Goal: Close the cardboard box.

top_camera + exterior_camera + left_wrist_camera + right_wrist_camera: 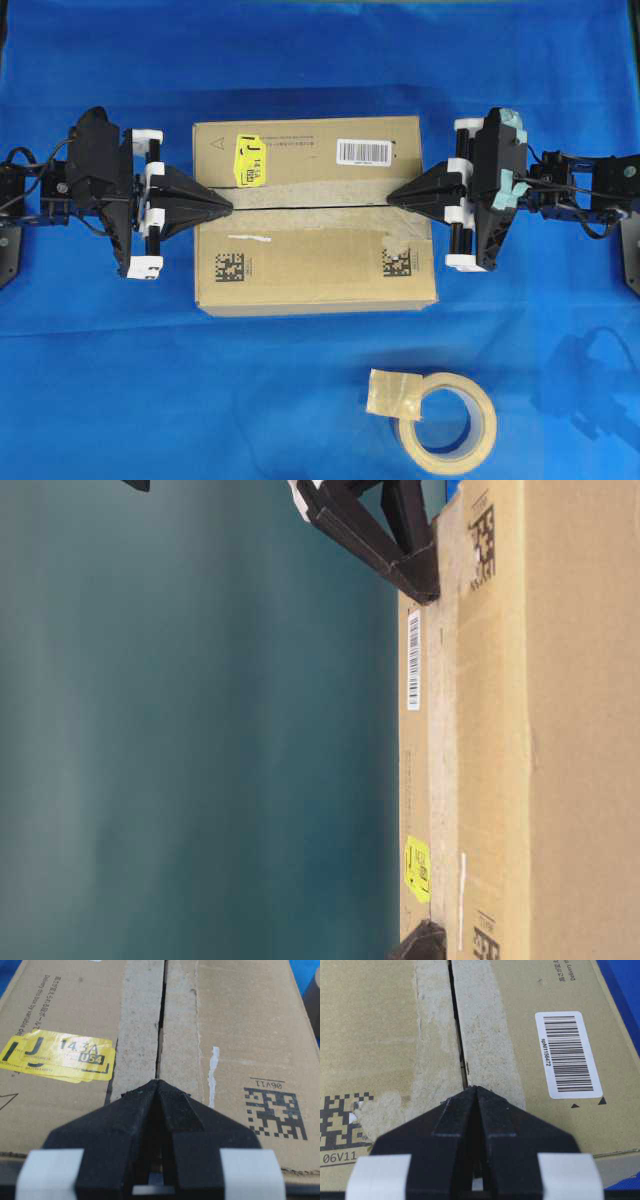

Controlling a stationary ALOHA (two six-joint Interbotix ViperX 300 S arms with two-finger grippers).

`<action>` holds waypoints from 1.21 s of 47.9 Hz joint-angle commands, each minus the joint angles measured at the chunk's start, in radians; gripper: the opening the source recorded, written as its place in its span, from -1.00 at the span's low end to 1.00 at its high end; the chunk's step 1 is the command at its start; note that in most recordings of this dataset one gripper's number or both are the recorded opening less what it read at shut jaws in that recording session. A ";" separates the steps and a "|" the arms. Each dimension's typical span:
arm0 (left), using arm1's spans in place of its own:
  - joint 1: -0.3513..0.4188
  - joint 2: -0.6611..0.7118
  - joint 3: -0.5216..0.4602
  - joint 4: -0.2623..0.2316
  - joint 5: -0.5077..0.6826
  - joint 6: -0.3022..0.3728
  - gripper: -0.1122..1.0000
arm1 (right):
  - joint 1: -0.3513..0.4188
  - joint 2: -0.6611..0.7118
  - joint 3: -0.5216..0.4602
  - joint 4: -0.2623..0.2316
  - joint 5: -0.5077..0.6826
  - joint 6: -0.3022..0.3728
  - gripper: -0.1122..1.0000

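Brown box [315, 215] sits mid-table from overhead, flaps down, seam nearly shut; the left gripper [226, 204] and right gripper [394, 197] meet its two ends, fingers together, holding nothing. At table level the top looks flat. Each wrist view shows a pinched tip on the seam; pressing evenly, straight down, should seat both flaps.

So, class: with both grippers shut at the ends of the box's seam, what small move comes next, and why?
Probably lift both grippers, left and right, straight up: the box flaps lie flat and meet along the seam, so it looks closed.
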 commanded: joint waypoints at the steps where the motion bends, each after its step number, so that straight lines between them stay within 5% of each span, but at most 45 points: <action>1: 0.003 0.000 -0.006 -0.003 0.000 0.000 -0.80 | -0.003 -0.006 -0.006 0.002 -0.006 0.002 -0.80; 58: -0.011 0.021 -0.011 -0.003 0.009 -0.003 -0.80 | -0.003 -0.006 -0.009 0.002 -0.009 0.002 -0.79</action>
